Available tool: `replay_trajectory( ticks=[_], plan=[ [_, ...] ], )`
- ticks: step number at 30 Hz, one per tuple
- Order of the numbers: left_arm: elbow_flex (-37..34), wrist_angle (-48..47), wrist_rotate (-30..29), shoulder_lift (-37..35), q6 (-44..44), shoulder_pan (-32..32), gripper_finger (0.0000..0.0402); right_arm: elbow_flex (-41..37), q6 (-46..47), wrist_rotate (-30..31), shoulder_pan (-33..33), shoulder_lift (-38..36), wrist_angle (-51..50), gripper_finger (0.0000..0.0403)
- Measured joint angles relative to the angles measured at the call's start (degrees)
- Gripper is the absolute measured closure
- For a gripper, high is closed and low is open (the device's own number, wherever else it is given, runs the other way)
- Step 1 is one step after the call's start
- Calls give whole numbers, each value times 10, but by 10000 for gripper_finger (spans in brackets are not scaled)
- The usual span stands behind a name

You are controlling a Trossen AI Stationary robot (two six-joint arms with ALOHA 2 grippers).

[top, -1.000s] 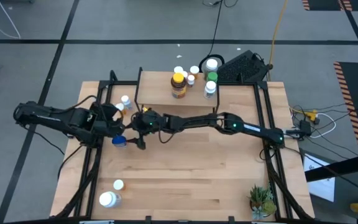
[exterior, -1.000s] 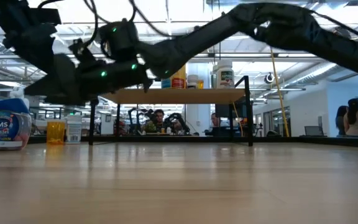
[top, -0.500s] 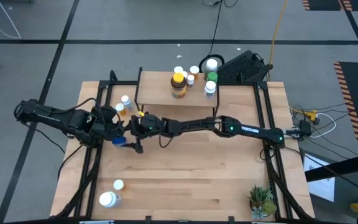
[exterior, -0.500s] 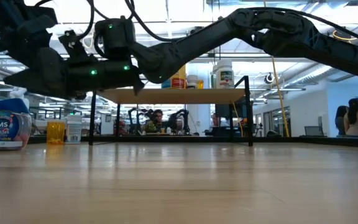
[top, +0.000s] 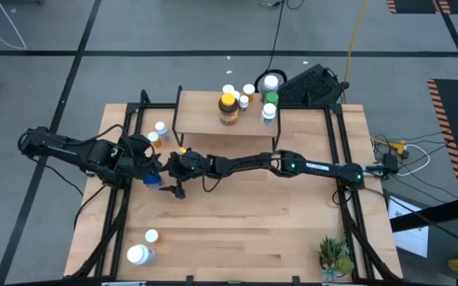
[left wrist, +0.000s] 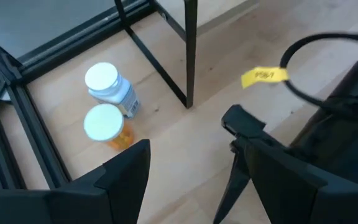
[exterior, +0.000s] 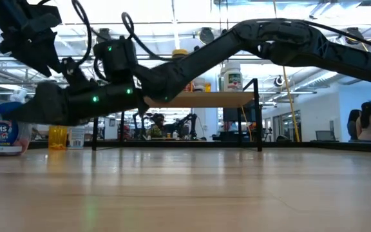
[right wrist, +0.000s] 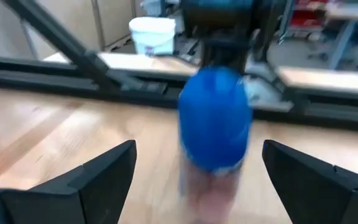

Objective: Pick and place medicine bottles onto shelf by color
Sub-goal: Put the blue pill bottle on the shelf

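While the small blue plastic bottle [right wrist: 215, 118] stands on the light wooden tabletop [top: 245, 222] left of centre in the high view, just below and left of the low light-wood shelf on black legs [top: 201, 121], approach level. Right gripper [right wrist: 197, 186]: spread wide, holding nothing, bottle centred ahead between the two dark fingers [right wrist: 95, 177]. Advance until both pads flank the bottle body below the cap, then close evenly; a one-sided contact would probably tip so light a bottle.

Left gripper [left wrist: 185, 180]: also open and empty, close beside the bottle in the high view. Keep clear of it before closing, since a collision looks likely.

Upper left of the high view, beside the shelf leg: white-capped orange bottle [left wrist: 107, 126] and white-capped pale bottle [left wrist: 112, 89], touching. Leave undisturbed.
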Motion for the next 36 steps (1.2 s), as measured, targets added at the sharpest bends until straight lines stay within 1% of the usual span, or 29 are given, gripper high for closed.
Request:
replay_trajectory(
  ticks=[3,9,15,21,24,27,33,36],
  plan=[
    [0,0,-3,0,7,0,135,2,-1,1,-2,-2,24,62],
    [0,3,-5,0,4,0,135,7,-20,1,-1,1,17,69],
    [0,7,-5,0,2,0,135,7,-5,0,-1,32,35,70],
    [0,8,-5,0,1,1,135,7,-9,0,-4,28,62,77],
    [0,9,-5,0,-3,1,135,7,-25,0,-4,33,61,100],
    [0,9,-5,0,-3,1,135,7,-8,-14,-5,47,75,137],
    [0,9,-5,0,-9,1,135,7,8,-10,-7,57,100,217],
    [0,9,-4,0,-9,1,135,7,10,4,-7,56,107,250]
  ],
)
